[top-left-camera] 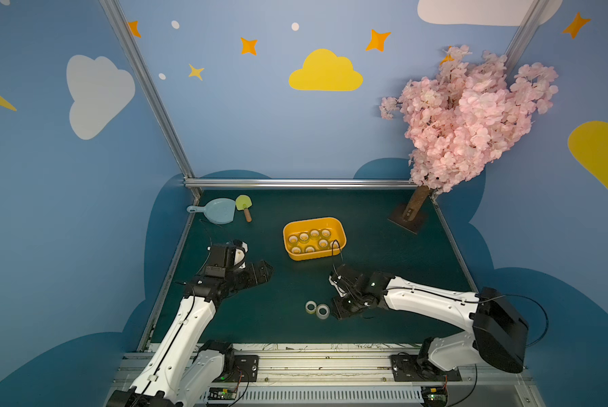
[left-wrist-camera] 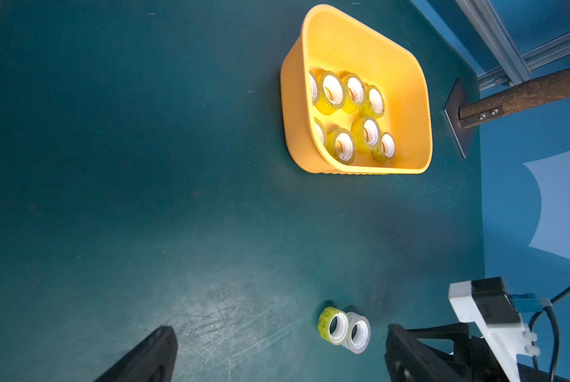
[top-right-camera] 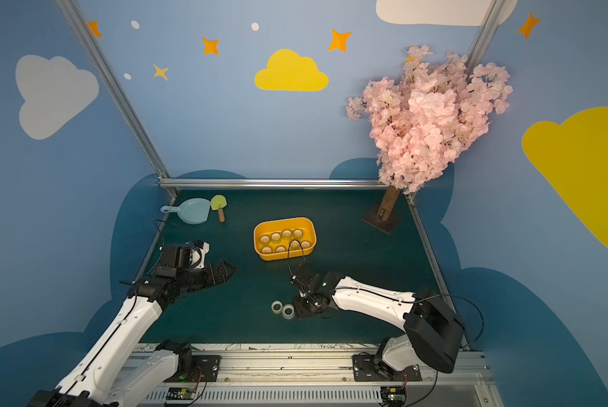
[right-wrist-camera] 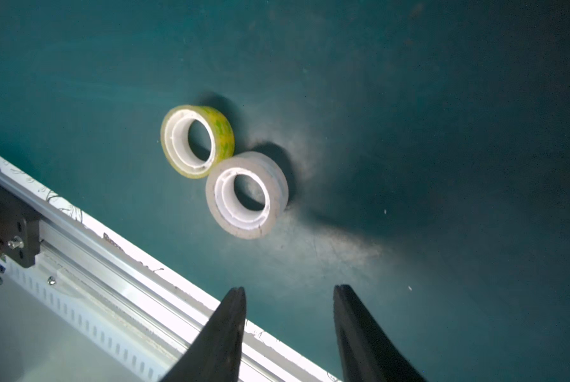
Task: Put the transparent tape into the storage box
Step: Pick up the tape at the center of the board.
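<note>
Two tape rolls [right-wrist-camera: 277,188] (touching) before right claw [right-wrist-camera: 288,291], spread empty; left claw [top-left-camera: 260,273] unclear

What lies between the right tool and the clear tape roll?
Nothing: only bare green mat separates the open right tool from the clear roll, as the right wrist view shows.

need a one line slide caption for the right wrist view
Open, empty right gripper over the green mat, fingers aimed at a clear tape roll beside a yellow-tinted tape roll.
</note>
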Tool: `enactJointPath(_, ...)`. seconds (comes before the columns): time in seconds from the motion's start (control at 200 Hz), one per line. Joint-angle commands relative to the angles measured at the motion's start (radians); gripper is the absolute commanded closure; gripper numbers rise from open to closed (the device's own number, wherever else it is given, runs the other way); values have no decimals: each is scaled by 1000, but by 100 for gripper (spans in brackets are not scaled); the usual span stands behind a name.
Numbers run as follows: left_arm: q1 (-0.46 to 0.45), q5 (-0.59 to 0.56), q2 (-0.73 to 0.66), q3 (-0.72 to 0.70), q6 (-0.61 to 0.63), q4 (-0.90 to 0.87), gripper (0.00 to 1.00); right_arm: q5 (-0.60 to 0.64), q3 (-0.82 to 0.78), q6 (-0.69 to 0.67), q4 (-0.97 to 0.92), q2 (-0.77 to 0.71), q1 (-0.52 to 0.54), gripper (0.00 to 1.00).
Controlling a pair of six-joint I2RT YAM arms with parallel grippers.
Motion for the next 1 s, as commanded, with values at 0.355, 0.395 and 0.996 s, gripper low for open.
enactJointPath(0.355,-16,-12,-24,22,8,-26,0,138,192,38,-148,262,64,52)
enactJointPath(0.395,-19,-14,-29,22,7,-27,0,149,197,40,-165,276,65,52)
enactJointPath(0.996,-28,-29,-38,23,10,-30,0,211,152,63,-193,288,13,71)
